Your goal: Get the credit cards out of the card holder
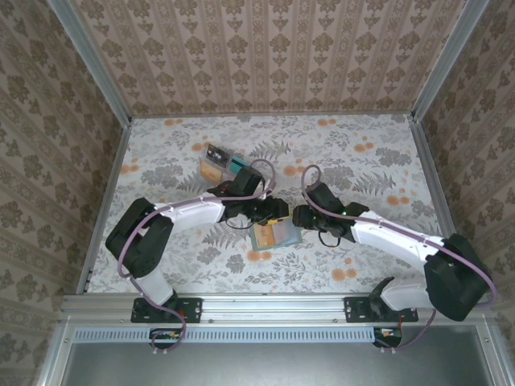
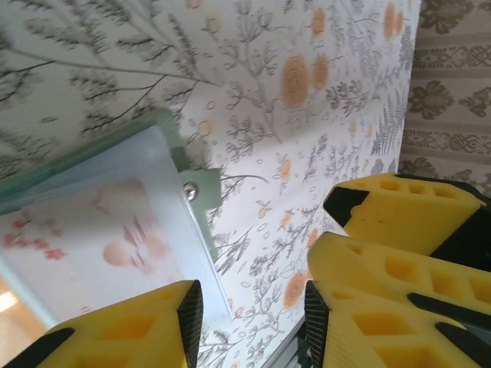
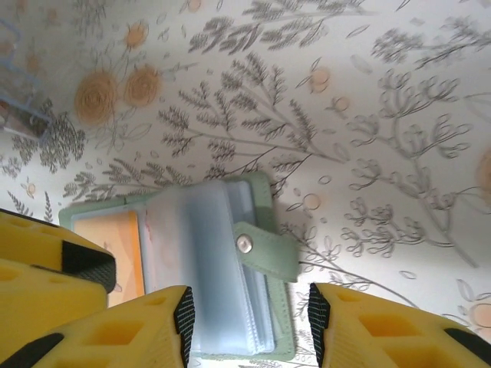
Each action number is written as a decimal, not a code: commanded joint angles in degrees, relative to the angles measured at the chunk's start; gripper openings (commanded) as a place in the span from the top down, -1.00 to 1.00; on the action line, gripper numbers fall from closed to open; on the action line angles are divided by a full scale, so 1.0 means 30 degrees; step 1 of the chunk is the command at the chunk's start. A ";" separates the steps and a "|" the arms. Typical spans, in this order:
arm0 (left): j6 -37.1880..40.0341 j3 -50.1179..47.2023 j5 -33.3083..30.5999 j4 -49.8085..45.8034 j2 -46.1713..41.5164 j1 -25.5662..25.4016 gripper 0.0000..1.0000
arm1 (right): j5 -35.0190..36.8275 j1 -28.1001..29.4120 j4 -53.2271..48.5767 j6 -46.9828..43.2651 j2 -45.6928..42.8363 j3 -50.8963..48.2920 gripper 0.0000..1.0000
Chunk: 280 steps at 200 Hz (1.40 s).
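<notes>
Overhead, the card holder (image 1: 273, 235) lay open on the flowered bench (image 1: 362, 161), just below the centre of the frame. The left arm (image 1: 193, 213) and right arm (image 1: 394, 237) bent inward from either side, so their tips nearly met above it. A clear tray (image 1: 219, 165) sat up and to the left, apart from the holder. That view did not show the gaps between the fingers.

The right wrist camera did: the right jaws stood released, with yellow fingers (image 3: 123, 333) at the bottom edge on either side of the card holder (image 3: 215, 268). Its snap tab (image 3: 265, 249) lay over clear sleeves, and an orange card (image 3: 107, 249) showed in its left half.

The left wrist camera showed the left jaws released too, with bare bench between them. The card holder (image 2: 115, 215) lay at mid-left, by the left finger.
</notes>
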 commanded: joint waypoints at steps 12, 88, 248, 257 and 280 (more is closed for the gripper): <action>0.0574 0.0631 -0.1320 -0.2162 -0.0233 0.0245 0.15 | 0.0224 -0.0451 0.0552 0.0118 -0.0944 -0.0624 0.05; -0.0561 -0.1665 -0.2661 -0.2513 -0.0647 0.0732 0.45 | -0.3928 0.0523 0.1572 -0.0896 0.3496 0.1310 0.54; -0.1227 -0.2113 -0.1346 -0.0359 0.1192 0.0818 0.45 | -0.3734 0.0340 -0.0252 0.0009 0.7341 0.2544 0.48; -0.1342 -0.2108 -0.1097 -0.0040 0.1194 0.0811 0.45 | -0.3902 0.0234 -0.0229 0.0010 0.7412 0.2532 0.48; -0.1275 -0.1953 -0.1136 -0.0232 0.1192 0.0752 0.46 | -0.4225 0.0179 -0.0086 0.0034 0.7495 0.2350 0.48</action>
